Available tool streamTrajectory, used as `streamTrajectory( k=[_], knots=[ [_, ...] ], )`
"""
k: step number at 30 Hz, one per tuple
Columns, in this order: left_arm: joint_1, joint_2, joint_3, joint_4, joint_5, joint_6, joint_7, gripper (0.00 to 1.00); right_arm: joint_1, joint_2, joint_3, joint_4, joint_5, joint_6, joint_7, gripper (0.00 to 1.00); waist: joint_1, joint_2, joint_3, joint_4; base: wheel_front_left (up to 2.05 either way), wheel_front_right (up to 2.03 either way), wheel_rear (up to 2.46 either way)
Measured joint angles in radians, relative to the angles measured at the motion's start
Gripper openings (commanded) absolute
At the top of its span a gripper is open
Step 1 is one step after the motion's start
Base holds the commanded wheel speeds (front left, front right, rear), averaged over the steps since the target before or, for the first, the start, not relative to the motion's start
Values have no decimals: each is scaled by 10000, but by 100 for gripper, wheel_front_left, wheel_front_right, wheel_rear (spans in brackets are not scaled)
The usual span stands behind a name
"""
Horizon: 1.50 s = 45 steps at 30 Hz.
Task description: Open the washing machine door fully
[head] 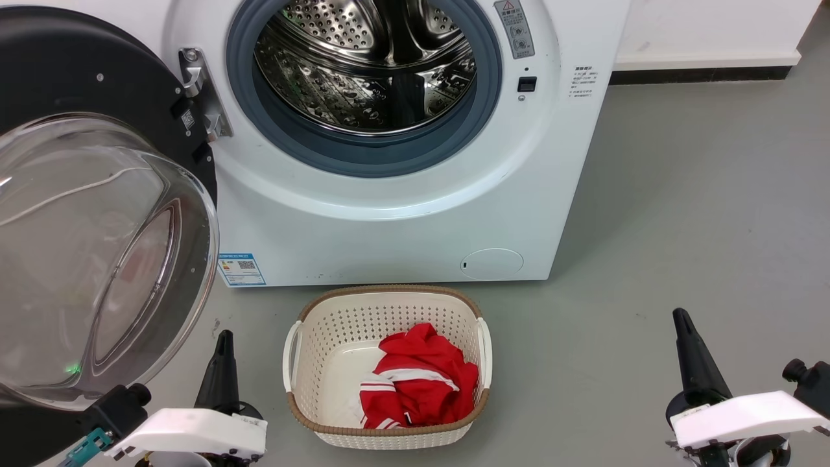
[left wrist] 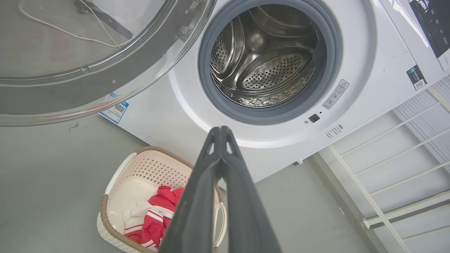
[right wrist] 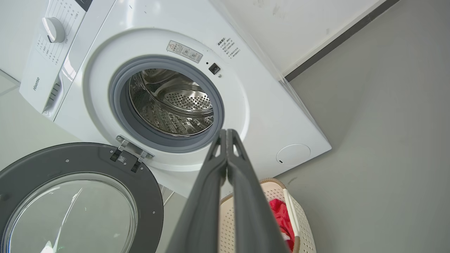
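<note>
Head view: door [head: 97,207] near end effector [head: 224,340]

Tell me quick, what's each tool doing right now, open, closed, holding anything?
Left tool: closed, fingers pressed together, holding nothing.
Right tool: closed, fingers pressed together, holding nothing.

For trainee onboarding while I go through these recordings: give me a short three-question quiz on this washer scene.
1. True or false: the washing machine door is swung open, off the drum opening.
2. What lies in the laundry basket? A) red garment B) blue towel C) nothing
3. Fill in: the left gripper and right gripper are both ____, holding nothing.
Key: 1 true; 2 A; 3 shut.
</note>
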Motion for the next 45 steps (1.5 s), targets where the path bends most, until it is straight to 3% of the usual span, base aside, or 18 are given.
streamTrajectory(
  k=[20, 45],
  knots=[
    [-330, 6, 230, 382, -2723, -263, 639, 0, -297, -44, -173, 374, 2706, -2, 514, 0, 0, 0, -40, 13, 0, 0, 0],
    [-672, 10, 435, 748, -5333, -527, 1306, 0, -614, -52, -395, 725, 5235, -2, 1045, 0, 0, 0, -88, 28, 0, 0, 0]
  ],
)
